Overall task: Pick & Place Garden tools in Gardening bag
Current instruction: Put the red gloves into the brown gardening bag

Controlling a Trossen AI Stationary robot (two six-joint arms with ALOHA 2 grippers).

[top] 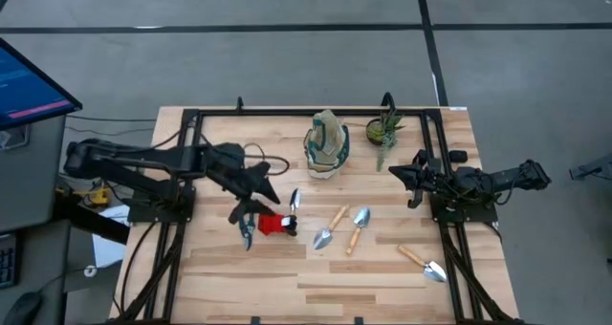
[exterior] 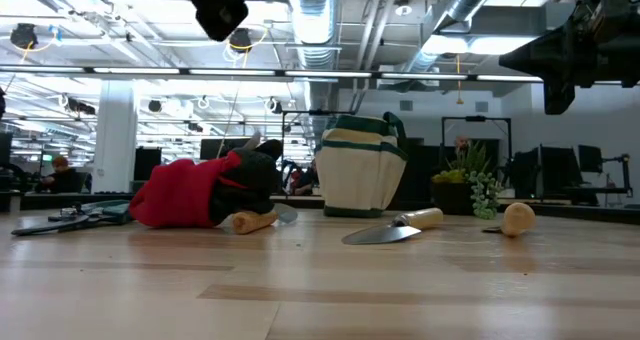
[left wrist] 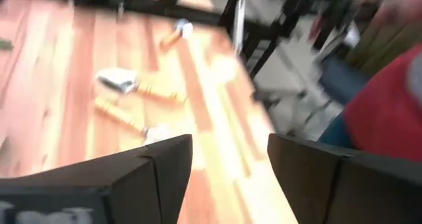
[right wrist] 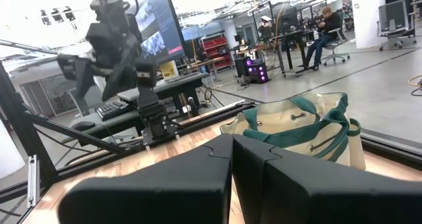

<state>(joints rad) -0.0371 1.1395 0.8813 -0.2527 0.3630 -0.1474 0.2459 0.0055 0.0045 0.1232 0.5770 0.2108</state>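
My left gripper [top: 269, 192] [left wrist: 229, 145] is open and empty, raised well above the table [exterior: 220, 8], just far-left of the red piece [top: 278, 225] [exterior: 185, 195]. The red piece lies on the table with dark-handled shears [top: 247, 232] at its left and a small trowel [top: 294, 200] beside it. Two wooden-handled trowels [top: 332, 227] [top: 359, 224] lie mid-table, and a third [top: 424, 261] lies near the right front. The green-and-cream bag [top: 327, 143] [right wrist: 310, 128] stands upright at the far middle. My right gripper [top: 396, 173] [right wrist: 232, 143] is shut and empty, raised to the right of the bag.
A small potted green plant [top: 385, 128] [exterior: 470, 185] stands to the right of the bag, close to my right gripper. A dark metal frame [top: 287, 112] runs along the table's far edge and sides. Bare wood [top: 316, 287] lies toward the near edge.
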